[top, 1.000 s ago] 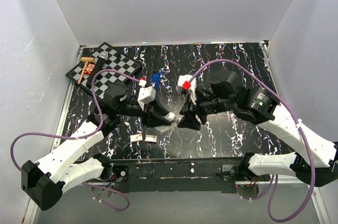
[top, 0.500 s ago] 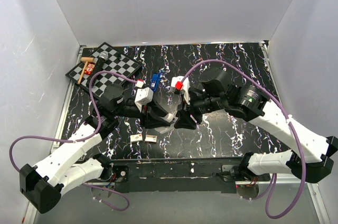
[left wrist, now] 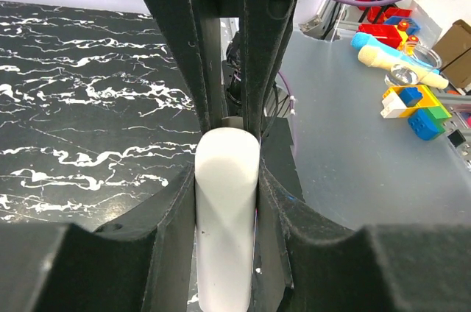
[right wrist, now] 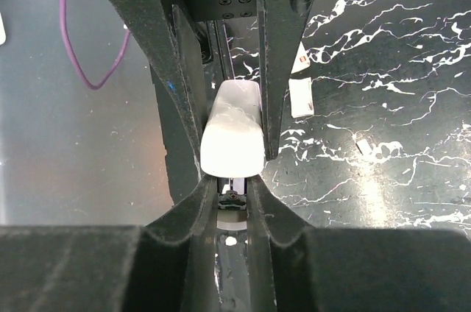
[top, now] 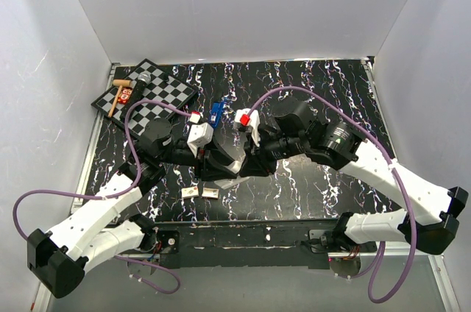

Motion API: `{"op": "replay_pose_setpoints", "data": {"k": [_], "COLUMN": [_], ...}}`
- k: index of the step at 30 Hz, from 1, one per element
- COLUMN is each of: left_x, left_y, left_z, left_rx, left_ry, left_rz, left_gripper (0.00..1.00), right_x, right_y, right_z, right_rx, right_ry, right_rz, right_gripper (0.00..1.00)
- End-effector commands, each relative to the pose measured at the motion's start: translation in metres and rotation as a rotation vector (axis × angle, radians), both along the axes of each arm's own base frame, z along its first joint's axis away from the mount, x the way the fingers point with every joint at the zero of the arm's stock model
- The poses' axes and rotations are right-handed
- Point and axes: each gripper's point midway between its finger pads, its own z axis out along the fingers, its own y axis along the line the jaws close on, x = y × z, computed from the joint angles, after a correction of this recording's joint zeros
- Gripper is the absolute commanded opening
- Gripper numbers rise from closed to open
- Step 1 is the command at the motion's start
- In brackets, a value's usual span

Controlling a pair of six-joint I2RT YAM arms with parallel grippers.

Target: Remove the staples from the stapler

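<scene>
The stapler (left wrist: 227,253) is a white, round-ended bar held above the dark marbled table, with my left gripper (left wrist: 227,187) shut on its sides. In the right wrist view its white end (right wrist: 232,132) faces me, with a small metal part just below it. My right gripper (right wrist: 233,194) meets it head-on, jaws drawn in tight on that metal part. From above, the left gripper (top: 224,163) and the right gripper (top: 249,165) meet tip to tip at the table's middle, with a sliver of the stapler (top: 234,168) between them. The staples are the two small boxes on the table.
Two small tan-and-white boxes (top: 200,192) lie on the table just in front of the grippers, also seen as boxes (right wrist: 300,95). A chessboard (top: 158,91) with a wooden hammer and a microphone sits at the back left. A blue object (top: 216,111) lies behind the grippers.
My right arm has moved left up to the stapler, and its jaws have narrowed onto the stapler's end. The left arm has held its grip and barely moved.
</scene>
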Motion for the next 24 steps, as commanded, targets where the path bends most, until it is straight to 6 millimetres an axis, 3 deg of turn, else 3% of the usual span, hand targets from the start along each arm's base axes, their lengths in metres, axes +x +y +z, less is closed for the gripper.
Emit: {"op": "replay_pose_setpoints", "data": {"k": [1, 6, 15, 20, 24], "left_x": [-0.002, 0.002, 0.010, 0.012, 0.014], "left_y": [0.002, 0.005, 0.011, 0.009, 0.005], "left_z": [0.021, 0.031, 0.054, 0.058, 0.055], "left_rx": [-0.062, -0.101, -0.176, -0.176, -0.160], "left_ry": [-0.067, -0.093, -0.095, -0.075, -0.052], "left_rz": [0.019, 0.078, 0.190, 0.184, 0.171], "left_gripper": [0.00, 0.00, 0.00, 0.00, 0.00], "right_x": [-0.009, -0.019, -0.031, -0.028, -0.021], "right_y": [-0.004, -0.016, -0.024, -0.022, -0.020], "right_z": [-0.007, -0.031, -0.053, -0.043, -0.029], "right_rx": [0.015, -0.010, 0.006, 0.028, 0.045], "right_ry": [0.023, 0.081, 0.139, 0.127, 0.097], "right_rz": [0.014, -0.004, -0.025, -0.033, -0.055], "right_gripper": [0.12, 0.02, 0.01, 0.04, 0.13]}}
